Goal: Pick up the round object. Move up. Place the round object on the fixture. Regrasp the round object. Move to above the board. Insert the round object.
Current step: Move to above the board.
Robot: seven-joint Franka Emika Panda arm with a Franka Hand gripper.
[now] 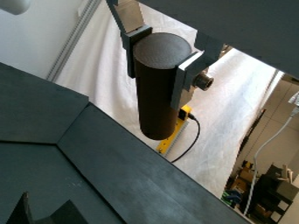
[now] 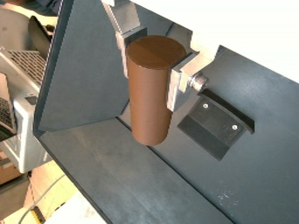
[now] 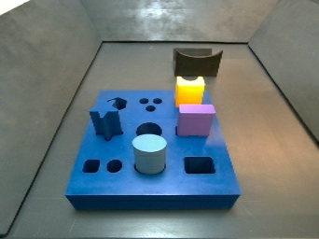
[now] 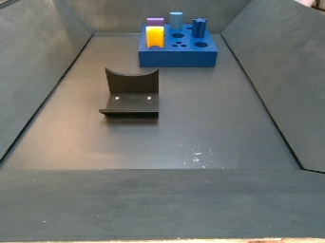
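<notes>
Raised well above the dark floor, clear of both side views: gripper [image 2: 156, 59] with flat silver fingers [image 2: 184, 72] pinching the plain reddish-brown cylinder peg [image 2: 152, 92] near its top, long axis hanging down. Dark L-shaped fixture [image 2: 215, 127] lying below, just beside; open floor around. Thick blue board [image 4: 178, 47] well apart.
</notes>
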